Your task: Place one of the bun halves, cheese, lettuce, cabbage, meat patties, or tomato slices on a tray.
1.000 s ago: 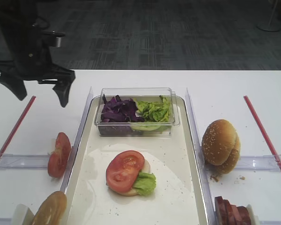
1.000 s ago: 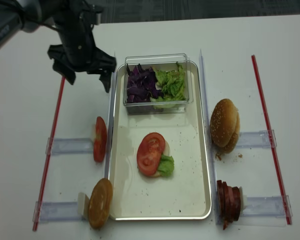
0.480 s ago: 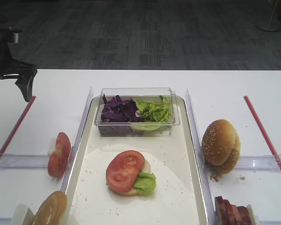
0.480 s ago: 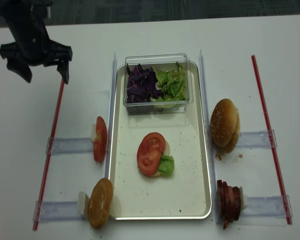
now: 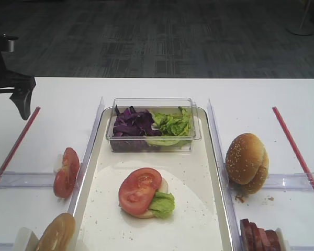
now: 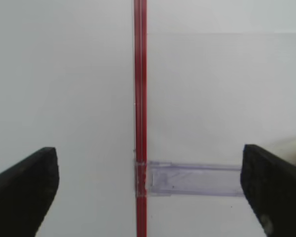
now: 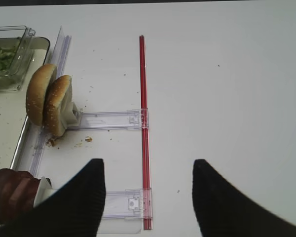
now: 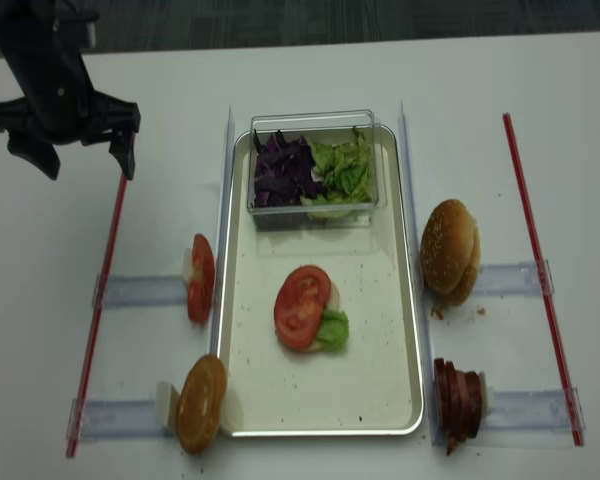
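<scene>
On the cream tray [image 5: 196,172] [image 8: 375,290] a tomato slice [image 5: 138,191] [image 8: 300,305] lies on a pale bun half, with a lettuce leaf [image 5: 161,204] [image 8: 332,330] beside it. More tomato slices [image 5: 65,172] [image 8: 200,278] stand on edge left of the tray. Bun halves [image 5: 246,162] [image 7: 49,101] and meat patties [image 8: 457,400] [image 7: 10,197] stand to its right. My left gripper [image 8: 77,165] [image 6: 148,165] hangs open and empty at the far left, over the red strip [image 6: 139,98]. Open too, my right gripper [image 7: 148,170] hovers empty out of the overhead views.
A clear box [image 8: 315,212] at the tray's far end holds purple cabbage [image 5: 133,123] and lettuce [image 5: 172,124]. A golden-orange disc [image 8: 200,403] stands at the tray's near left corner. Clear plastic rails [image 5: 26,179] [image 8: 510,275] hold the stacked food on both sides.
My left gripper has swung from beside the clear box's left corner out to the far left over the red strip, staying open. The food has not moved.
</scene>
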You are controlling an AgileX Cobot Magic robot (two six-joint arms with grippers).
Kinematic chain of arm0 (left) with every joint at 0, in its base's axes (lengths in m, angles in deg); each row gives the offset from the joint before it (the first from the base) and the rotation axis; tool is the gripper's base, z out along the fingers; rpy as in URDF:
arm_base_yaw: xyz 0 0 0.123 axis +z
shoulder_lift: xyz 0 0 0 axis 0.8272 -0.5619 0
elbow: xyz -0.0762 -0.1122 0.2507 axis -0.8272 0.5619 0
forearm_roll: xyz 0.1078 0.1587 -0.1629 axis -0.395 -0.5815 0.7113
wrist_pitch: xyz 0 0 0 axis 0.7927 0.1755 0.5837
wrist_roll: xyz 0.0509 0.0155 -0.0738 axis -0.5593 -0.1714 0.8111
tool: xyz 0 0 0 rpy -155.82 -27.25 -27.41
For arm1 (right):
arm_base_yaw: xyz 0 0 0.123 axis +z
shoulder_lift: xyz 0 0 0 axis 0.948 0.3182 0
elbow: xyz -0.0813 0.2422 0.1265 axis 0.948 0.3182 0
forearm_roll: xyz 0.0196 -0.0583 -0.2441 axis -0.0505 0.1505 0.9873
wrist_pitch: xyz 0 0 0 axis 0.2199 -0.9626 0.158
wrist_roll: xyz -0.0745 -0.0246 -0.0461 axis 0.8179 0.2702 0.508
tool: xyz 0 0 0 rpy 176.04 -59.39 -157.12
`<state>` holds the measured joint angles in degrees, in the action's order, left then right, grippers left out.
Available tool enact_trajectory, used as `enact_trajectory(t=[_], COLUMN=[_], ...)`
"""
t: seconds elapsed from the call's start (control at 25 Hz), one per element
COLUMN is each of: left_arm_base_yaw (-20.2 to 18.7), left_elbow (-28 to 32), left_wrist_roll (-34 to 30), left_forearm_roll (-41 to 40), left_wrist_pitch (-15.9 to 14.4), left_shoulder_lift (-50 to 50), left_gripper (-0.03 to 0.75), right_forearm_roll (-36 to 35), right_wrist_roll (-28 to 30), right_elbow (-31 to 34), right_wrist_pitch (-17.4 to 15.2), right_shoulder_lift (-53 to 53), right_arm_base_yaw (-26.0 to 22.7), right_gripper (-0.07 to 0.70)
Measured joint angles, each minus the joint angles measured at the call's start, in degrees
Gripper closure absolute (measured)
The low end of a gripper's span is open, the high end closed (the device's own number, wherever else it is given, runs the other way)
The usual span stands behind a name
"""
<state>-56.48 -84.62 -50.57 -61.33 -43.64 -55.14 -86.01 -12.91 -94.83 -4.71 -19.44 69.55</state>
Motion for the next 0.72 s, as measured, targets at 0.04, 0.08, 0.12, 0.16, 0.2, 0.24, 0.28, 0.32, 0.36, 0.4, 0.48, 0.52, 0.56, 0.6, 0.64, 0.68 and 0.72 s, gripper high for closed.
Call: enact_trajectory(t=[0.04, 0.08, 0.12, 0.16, 0.2, 0.24, 0.28, 0.32, 0.36, 0.4, 0.48, 0.52, 0.56, 0.6, 0.64, 0.68, 0.72], left_arm_base_yaw=[0.0, 0.0, 0.0, 0.0, 0.0, 0.0, 0.0, 0.0, 0.0, 0.0, 0.0, 0.0, 0.0, 0.0, 0.0, 0.0, 0.1], left_elbow=[1.8, 3.4, 5.5, 7.9, 10.4, 12.6, 15.3, 18.1, 20.3, 23.0, 27.8, 30.2, 32.6, 35.0, 36.8, 38.9, 40.8], left_wrist_roll=[0.0, 0.0, 0.0, 0.0, 0.0, 0.0, 0.0, 0.0, 0.0, 0.0, 0.0, 0.0, 0.0, 0.0, 0.0, 0.0, 0.0], left_forearm_roll=[0.0, 0.0, 0.0, 0.0, 0.0, 0.0, 0.0, 0.0, 0.0, 0.0, 0.0, 0.0, 0.0, 0.0, 0.0, 0.0, 0.3], left_wrist_pitch=[0.0, 0.0, 0.0, 0.0, 0.0, 0.0, 0.0, 0.0, 0.0, 0.0, 0.0, 0.3, 0.5, 0.8, 1.3, 1.8, 2.3], left_shoulder_lift=[1.2, 2.5, 3.7, 5.3, 7.2, 8.8, 10.9, 13.1, 15.3, 17.2, 21.5, 23.4, 25.7, 28.0, 30.4, 32.4, 34.7], left_gripper=[0.026, 0.026, 0.026, 0.026, 0.026, 0.026, 0.026, 0.026, 0.026, 0.026, 0.026, 0.026, 0.026, 0.026, 0.026, 0.026, 0.026], right_forearm_roll=[0.0, 0.0, 0.0, 0.0, 0.0, 0.0, 0.0, 0.0, 0.0, 0.0, 0.0, 0.0, 0.0, 0.0, 0.0, 0.0, 0.0], right_wrist_roll=[0.0, 0.0, 0.0, 0.0, 0.0, 0.0, 0.0, 0.0, 0.0, 0.0, 0.0, 0.0, 0.0, 0.0, 0.0, 0.0, 0.0], right_elbow=[0.0, 0.0, 0.0, 0.0, 0.0, 0.0, 0.0, 0.0, 0.0, 0.0, 0.0, 0.0, 0.0, 0.0, 0.0, 0.0, 0.0], right_wrist_pitch=[0.0, 0.0, 0.0, 0.0, 0.0, 0.0, 0.0, 0.0, 0.0, 0.0, 0.0, 0.0, 0.0, 0.0, 0.0, 0.0, 0.0], right_shoulder_lift=[0.0, 0.0, 0.0, 0.0, 0.0, 0.0, 0.0, 0.0, 0.0, 0.0, 0.0, 0.0, 0.0, 0.0, 0.0, 0.0, 0.0], right_arm_base_yaw=[0.0, 0.0, 0.0, 0.0, 0.0, 0.0, 0.0, 0.0, 0.0, 0.0, 0.0, 0.0, 0.0, 0.0, 0.0, 0.0, 0.0], right_gripper=[0.204, 0.204, 0.204, 0.204, 0.204, 0.204, 0.204, 0.204, 0.204, 0.204, 0.204, 0.204, 0.204, 0.204, 0.204, 0.204, 0.204])
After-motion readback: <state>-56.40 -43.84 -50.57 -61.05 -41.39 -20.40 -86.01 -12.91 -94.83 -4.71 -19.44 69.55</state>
